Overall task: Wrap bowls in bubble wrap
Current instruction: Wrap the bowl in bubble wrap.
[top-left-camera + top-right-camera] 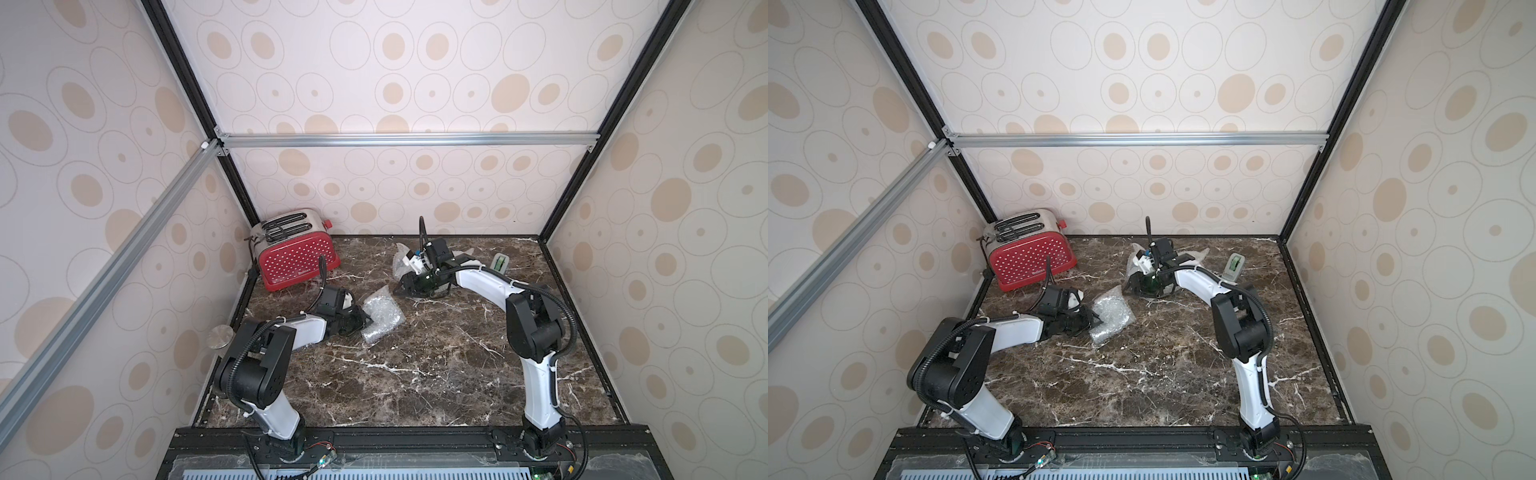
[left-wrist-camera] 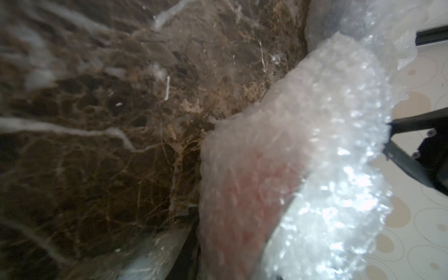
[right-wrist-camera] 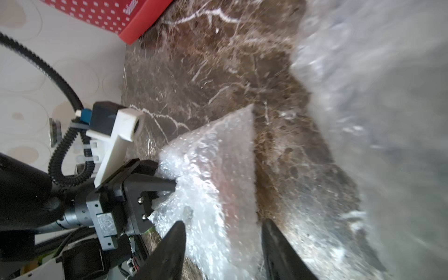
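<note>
Bubble wrap near red toaster, lettering illegible.

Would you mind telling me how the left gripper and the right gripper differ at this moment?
The left gripper is clamped on the bubble wrap bundle; the right gripper stands open, clamping nothing. The left gripper sits nearer the front; the right gripper is farther back, by loose bubble wrap. Both are black and point at the bundle.

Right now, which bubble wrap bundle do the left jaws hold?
The crumpled bundle at mid-table, clamped by the left gripper. The other wrap lies farther back, under the right arm, and nothing grips it.
</note>
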`<act>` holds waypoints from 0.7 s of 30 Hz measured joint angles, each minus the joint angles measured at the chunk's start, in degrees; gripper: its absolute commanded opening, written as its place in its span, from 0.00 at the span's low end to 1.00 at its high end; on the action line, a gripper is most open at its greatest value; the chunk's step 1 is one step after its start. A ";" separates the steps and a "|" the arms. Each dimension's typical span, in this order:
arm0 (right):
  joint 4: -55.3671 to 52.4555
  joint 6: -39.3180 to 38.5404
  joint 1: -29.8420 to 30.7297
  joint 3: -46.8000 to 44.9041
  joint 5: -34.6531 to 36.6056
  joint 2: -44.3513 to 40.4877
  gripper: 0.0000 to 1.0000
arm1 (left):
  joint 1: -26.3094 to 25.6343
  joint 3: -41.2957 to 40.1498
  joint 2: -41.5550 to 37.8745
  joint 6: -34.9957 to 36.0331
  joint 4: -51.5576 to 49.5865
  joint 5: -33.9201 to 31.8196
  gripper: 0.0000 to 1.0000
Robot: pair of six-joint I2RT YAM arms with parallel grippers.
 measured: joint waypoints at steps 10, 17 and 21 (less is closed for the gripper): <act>-4.66 -6.78 0.79 1.31 -2.80 4.46 0.64 | 0.00 2.54 2.89 2.10 -1.57 2.95 0.26; -4.59 -7.30 1.25 3.98 -4.94 8.04 0.63 | 0.11 3.72 4.61 2.27 -1.57 5.01 0.25; -4.98 -7.08 2.38 7.50 -4.87 11.34 0.43 | 0.13 4.26 5.01 2.51 -2.16 5.25 0.25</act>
